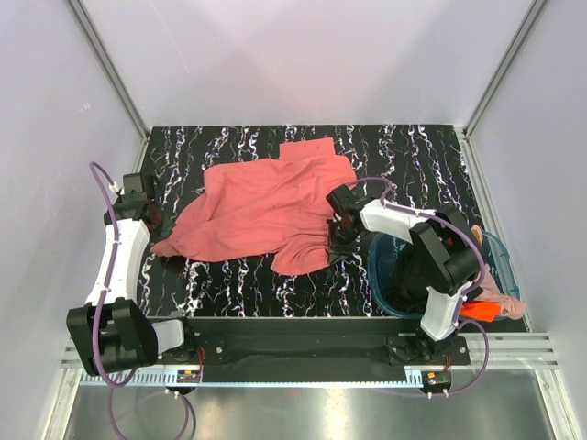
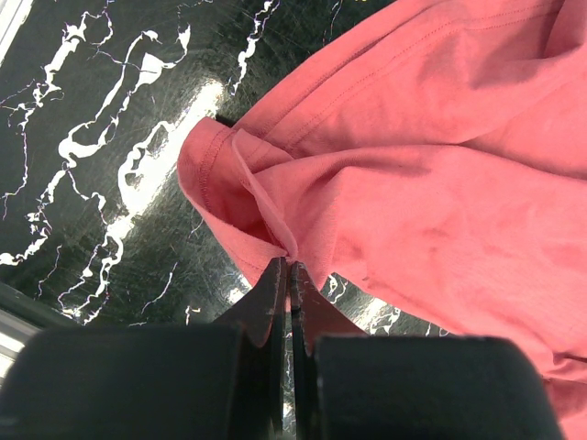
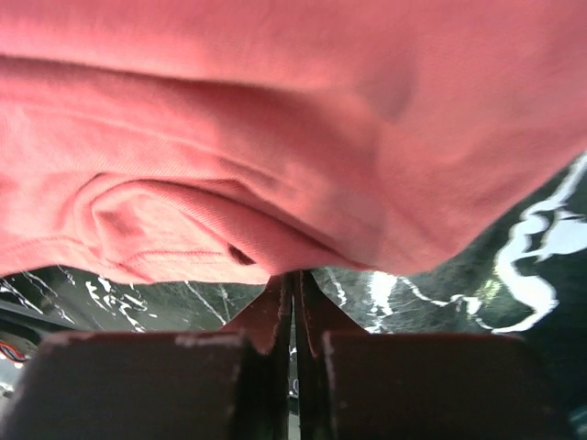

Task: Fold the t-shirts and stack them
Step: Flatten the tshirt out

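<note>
The salmon-red t-shirt [image 1: 261,206] lay rumpled across the middle of the table [image 1: 413,156], and we read its long axis as running from roughly 8 o'clock to 2 o'clock. At its 9 o'clock edge, the left gripper [image 1: 158,225] was pinched tight on a folded bit of hem, cloth caught right at the tips in the wrist view. At the shirt's 4 o'clock edge, the right gripper [image 1: 337,240] was clamped on the hem the same way. So the shirt sat between the arms, at 3 o'clock from the left and 10 o'clock from the right, and we judged neither nearer. Further out at 4 o'clock, the teal basket [image 1: 376,270] showed an orange shirt [image 1: 479,310] and a pale pink shirt [image 1: 503,291] at its far side.
</note>
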Tool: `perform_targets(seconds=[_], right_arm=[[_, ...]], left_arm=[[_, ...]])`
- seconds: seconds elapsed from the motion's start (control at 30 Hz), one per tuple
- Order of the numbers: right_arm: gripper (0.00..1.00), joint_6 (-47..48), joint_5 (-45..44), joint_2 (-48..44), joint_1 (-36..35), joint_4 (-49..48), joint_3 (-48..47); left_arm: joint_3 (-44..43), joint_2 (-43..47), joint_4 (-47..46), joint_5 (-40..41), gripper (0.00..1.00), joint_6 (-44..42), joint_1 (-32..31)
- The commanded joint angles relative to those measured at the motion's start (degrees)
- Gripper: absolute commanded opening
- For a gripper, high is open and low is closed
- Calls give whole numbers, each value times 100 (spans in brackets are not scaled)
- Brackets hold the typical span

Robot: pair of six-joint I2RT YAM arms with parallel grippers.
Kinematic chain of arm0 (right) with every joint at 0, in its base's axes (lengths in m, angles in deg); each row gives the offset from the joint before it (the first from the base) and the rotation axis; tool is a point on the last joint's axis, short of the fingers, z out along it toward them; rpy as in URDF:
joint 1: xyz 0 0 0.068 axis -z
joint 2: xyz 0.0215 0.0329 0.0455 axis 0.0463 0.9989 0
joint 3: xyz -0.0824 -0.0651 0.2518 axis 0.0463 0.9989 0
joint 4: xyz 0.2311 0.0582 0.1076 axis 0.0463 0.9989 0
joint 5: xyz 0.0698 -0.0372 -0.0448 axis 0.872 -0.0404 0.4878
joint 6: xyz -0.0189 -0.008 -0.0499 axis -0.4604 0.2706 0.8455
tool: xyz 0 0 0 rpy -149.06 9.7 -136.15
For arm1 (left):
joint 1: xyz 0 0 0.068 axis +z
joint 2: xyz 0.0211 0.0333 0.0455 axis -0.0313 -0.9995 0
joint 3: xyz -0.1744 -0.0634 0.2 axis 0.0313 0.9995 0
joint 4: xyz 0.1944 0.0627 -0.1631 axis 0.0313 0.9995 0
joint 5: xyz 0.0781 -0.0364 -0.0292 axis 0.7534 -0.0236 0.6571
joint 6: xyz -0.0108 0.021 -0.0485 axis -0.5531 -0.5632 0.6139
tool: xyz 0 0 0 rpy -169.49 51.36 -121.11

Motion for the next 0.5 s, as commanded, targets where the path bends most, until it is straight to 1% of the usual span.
perform_targets(seconds=[0.0, 0.1, 0.17, 0.23, 0.27, 0.3, 0.33, 0.37, 0.4, 0.47], right_arm=[[0, 193, -434, 29, 157, -56, -50], [0, 351, -732, -234, 271, 243, -331], [0, 421, -995, -619, 428, 479, -691], [0, 465, -1146, -997, 569, 673, -1279], [0, 492, -1407, -1096, 753, 822, -1499], [0, 501, -1480, -1201, 859, 884, -1727], [0, 509, -1559, -1289, 982, 920, -2147], [0, 501, -1646, -1464, 1235, 929, -2343], [0, 449, -1673, -1544, 1403, 894, -2710], [0, 439, -1621, -1738, 1667, 711, -3055]], left_arm=[[-31, 109, -130, -68, 0, -62, -18], [-128, 162, -130, -95, 0, -114, -9], [-321, 232, -130, -77, 0, -184, -18], [-636, 250, -130, -34, 0, -211, -18], [-768, 241, -138, 10, 0, -202, -18], [-883, 232, -156, 19, 0, -193, -18], [-997, 180, -200, 19, 0, -176, -9], [-1242, 153, -209, 19, 0, -141, -18], [-1375, 75, -218, 11, 0, -123, -18], [-1787, -5, -244, 37, 0, -106, -9]])
